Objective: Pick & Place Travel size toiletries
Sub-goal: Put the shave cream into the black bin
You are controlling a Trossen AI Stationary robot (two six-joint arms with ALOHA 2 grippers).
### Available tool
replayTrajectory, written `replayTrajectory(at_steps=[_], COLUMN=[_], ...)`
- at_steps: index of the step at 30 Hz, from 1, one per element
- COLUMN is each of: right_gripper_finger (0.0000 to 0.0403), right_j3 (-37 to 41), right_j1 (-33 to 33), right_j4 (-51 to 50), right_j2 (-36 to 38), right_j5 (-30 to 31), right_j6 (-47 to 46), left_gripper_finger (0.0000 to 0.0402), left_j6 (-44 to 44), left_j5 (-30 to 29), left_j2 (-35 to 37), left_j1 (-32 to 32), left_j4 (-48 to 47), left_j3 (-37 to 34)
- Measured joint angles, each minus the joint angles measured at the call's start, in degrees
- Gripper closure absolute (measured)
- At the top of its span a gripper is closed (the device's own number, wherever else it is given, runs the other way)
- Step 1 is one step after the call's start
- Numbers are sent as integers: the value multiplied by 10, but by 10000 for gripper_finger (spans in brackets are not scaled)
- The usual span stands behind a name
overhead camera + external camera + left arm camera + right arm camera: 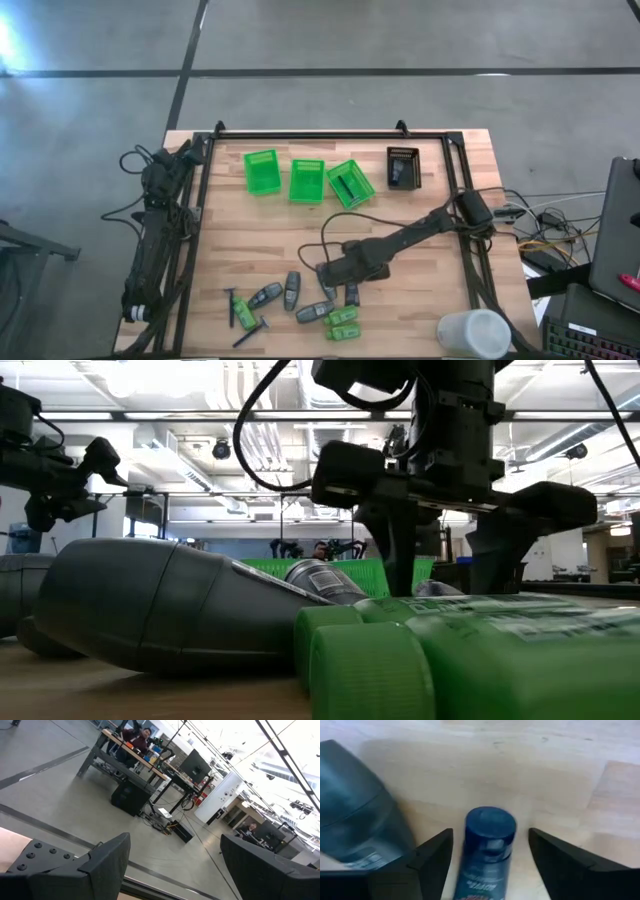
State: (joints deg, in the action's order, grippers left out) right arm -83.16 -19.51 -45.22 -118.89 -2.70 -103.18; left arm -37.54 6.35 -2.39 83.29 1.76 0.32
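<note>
Several small toiletries lie near the table's near edge: dark grey tubes [291, 288] [266, 295], green bottles [343, 323] and black-and-green razor sticks [250, 330]. My right gripper [490, 865] hangs over this cluster [333, 285], pointing down and open. Its fingers stand on either side of one dark tube [489, 845] that lies flat on the wood, with a gap on each side. A second grey tube [350, 820] lies beside it. In the low view a grey tube [150, 600] and green bottles [450, 650] fill the foreground. My left gripper [172, 865] is open, parked at the table's left edge [150, 240].
Three green mesh baskets [261, 171] [306, 181] [350, 184] and a black tray [403, 167] stand in a row along the far side. A big white cylinder [473, 333] sits at the near right corner. A black cable [345, 222] loops over the middle of the table.
</note>
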Motion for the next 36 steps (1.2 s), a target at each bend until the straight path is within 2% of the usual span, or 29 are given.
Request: replayTrajectory(at_steps=[5, 11, 16, 22, 26, 30, 36], right_gripper_finger=[199, 277, 282, 282, 282, 282, 276], right_j3=[4, 5, 7, 7, 7, 12, 19], right_j1=[0, 0, 7, 46, 107, 202, 375], right_j4=[-24, -39, -55, -159, -239, -294, -298], right_j2=[1, 1, 21, 116, 206, 269, 300], right_j5=[11, 0, 4, 86, 148, 209, 270], right_j6=[17, 47, 63, 91, 118, 186, 334], left_gripper_finger=[86, 86, 86, 86, 86, 86, 86], left_j6=[0, 0, 0, 0, 0, 0, 0], left_j5=[0, 0, 0, 0, 0, 0, 0], left_j2=[0, 0, 0, 0, 0, 0, 0], left_j1=[0, 0, 0, 0, 0, 0, 0], left_j4=[0, 1, 1, 2, 2, 2, 2], left_j3=[0, 0, 0, 0, 0, 0, 0])
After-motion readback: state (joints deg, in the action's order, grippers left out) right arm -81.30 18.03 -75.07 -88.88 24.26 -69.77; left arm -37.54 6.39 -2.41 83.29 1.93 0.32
